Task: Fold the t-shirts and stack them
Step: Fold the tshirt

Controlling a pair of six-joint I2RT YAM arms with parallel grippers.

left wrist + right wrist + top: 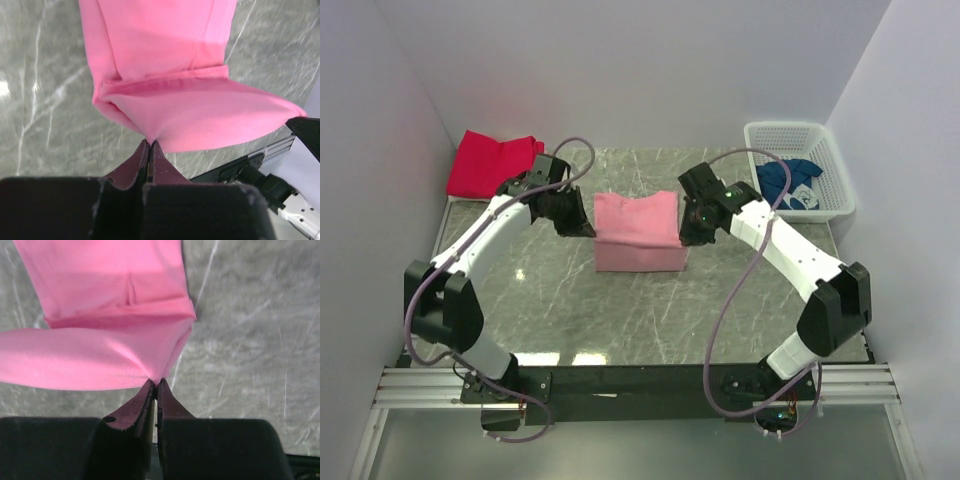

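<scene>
A light pink t-shirt [637, 232] hangs folded over the middle of the table, its near edge lifted and stretched between both grippers. My left gripper [582, 226] is shut on its left corner; in the left wrist view the fingertips pinch the pink t-shirt [170, 90] at the left gripper [150, 142]. My right gripper [686, 234] is shut on the right corner, and the right wrist view shows the pink t-shirt [100, 315] nipped at the right gripper [155, 383]. A magenta-red t-shirt [490, 163] lies folded at the far left. A dark blue t-shirt [790, 182] sits in the basket.
A white mesh basket [838, 175] stands at the far right corner against the wall. White walls close in the left, back and right sides. The table is grey marble [620, 310], with a metal rail [640, 385] along the near edge.
</scene>
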